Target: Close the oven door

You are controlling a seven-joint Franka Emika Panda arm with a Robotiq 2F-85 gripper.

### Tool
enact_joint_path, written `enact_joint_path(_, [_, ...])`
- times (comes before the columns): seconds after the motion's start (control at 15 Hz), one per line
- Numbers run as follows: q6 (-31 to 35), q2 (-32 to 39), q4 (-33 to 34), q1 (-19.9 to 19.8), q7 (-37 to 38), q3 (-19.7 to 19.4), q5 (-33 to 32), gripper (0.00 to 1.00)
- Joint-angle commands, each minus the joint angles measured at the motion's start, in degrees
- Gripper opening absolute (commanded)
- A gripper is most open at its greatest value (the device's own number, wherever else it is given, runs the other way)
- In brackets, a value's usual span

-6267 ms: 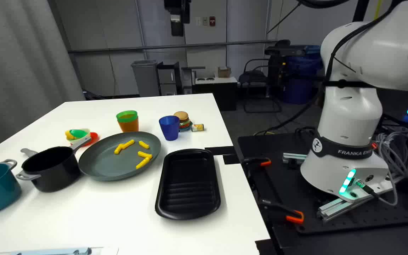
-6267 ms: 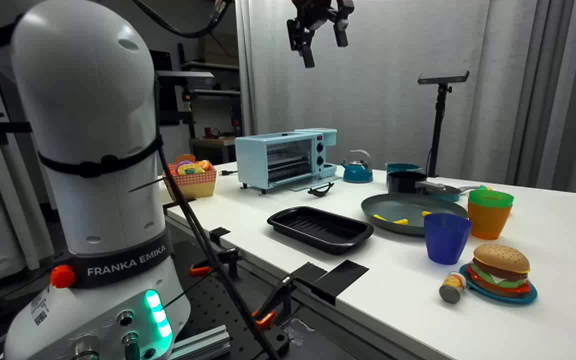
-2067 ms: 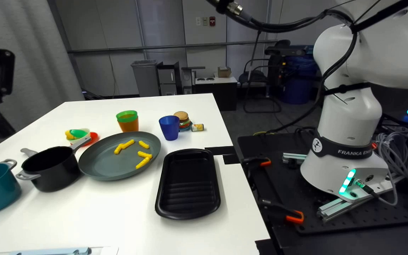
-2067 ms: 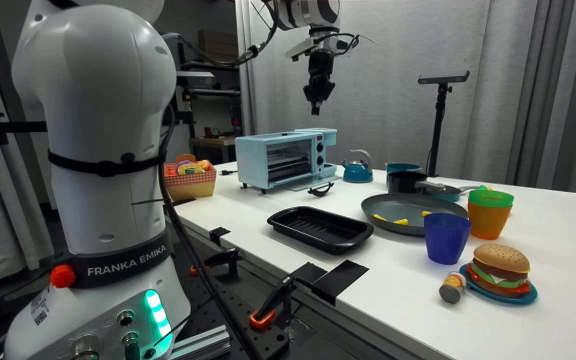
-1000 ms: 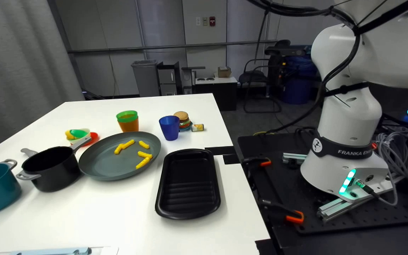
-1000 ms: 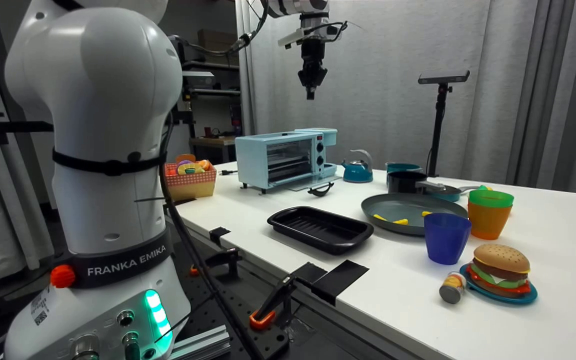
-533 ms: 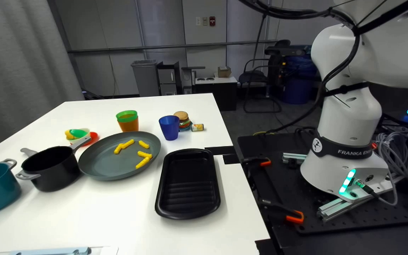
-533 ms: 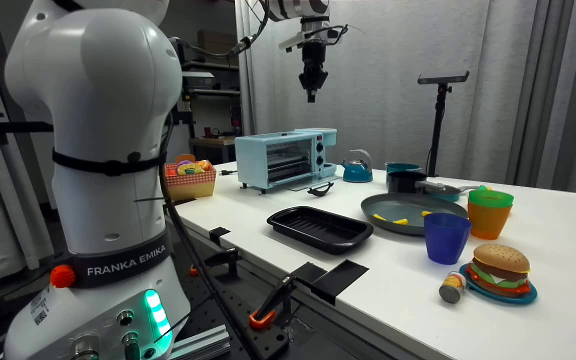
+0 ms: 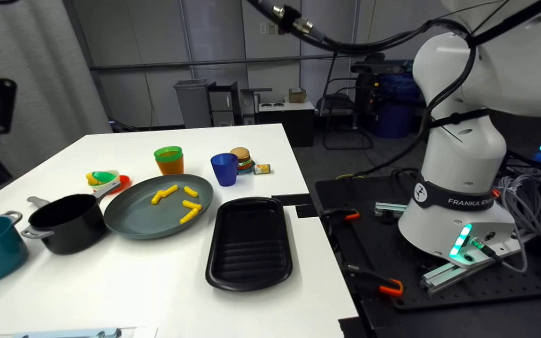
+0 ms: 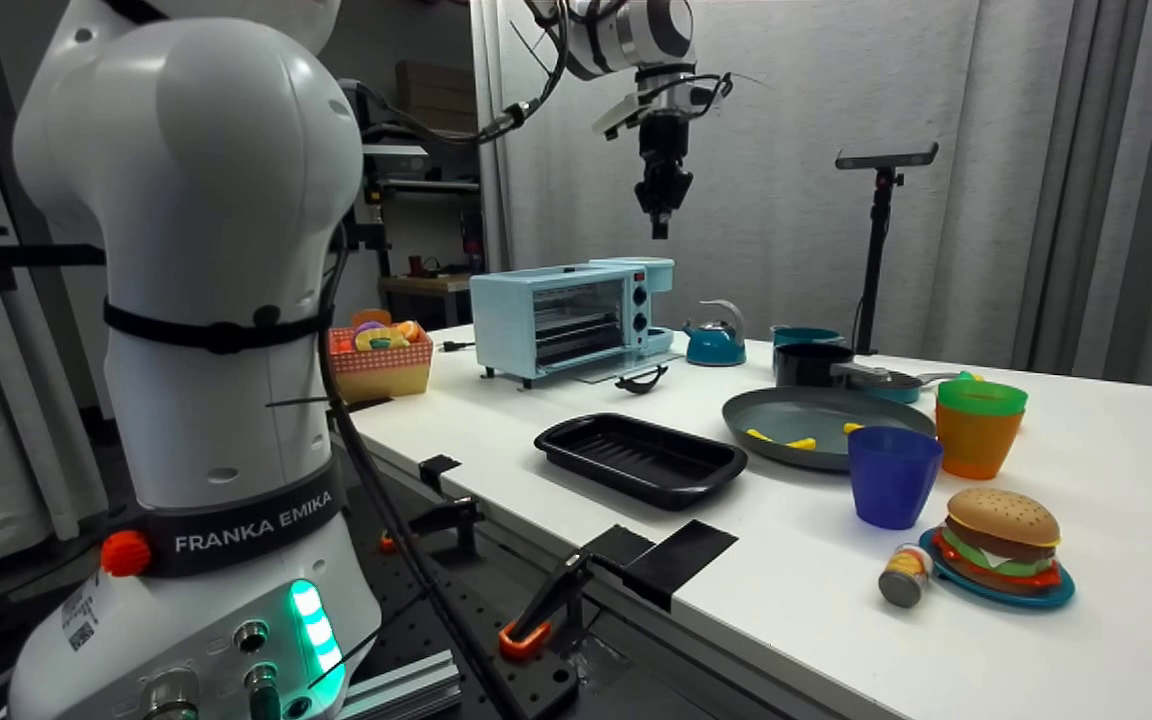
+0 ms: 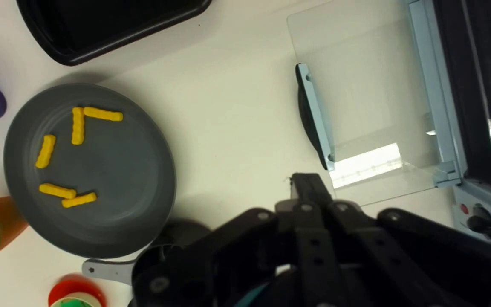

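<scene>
White flat counter [image 10: 1106,470] carried a light-blue boxy oven [image 10: 576,318] | clear rectangular oven door [image 11: 367,98] lay lowered, black curved handle [image 11: 306,114] outermost | black two-fingered claw [image 11: 310,187] hung above, fingertips together

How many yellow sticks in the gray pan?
5. Wrist view, gray pan: two yellow sticks upper middle, one at left, two lower left. None looks hidden.

Bright glare on oven door [image 11: 369,98]
</scene>
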Motion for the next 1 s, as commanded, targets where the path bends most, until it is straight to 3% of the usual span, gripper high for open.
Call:
enact_joint_path(0.0, [2.17, -2.53, -7.59, -1.24, 2.28, -1.14, -0.25, 0.00])
enact_joint_path(0.67, [10.27, 0.57, -18.70, -5.45, 1.52, -1.60, 7.14, 0.00])
enact_joint_path(0.93, [14.20, 3.32, -19.75, -7.87, -1.58, -0.62, 14.74, 0.00])
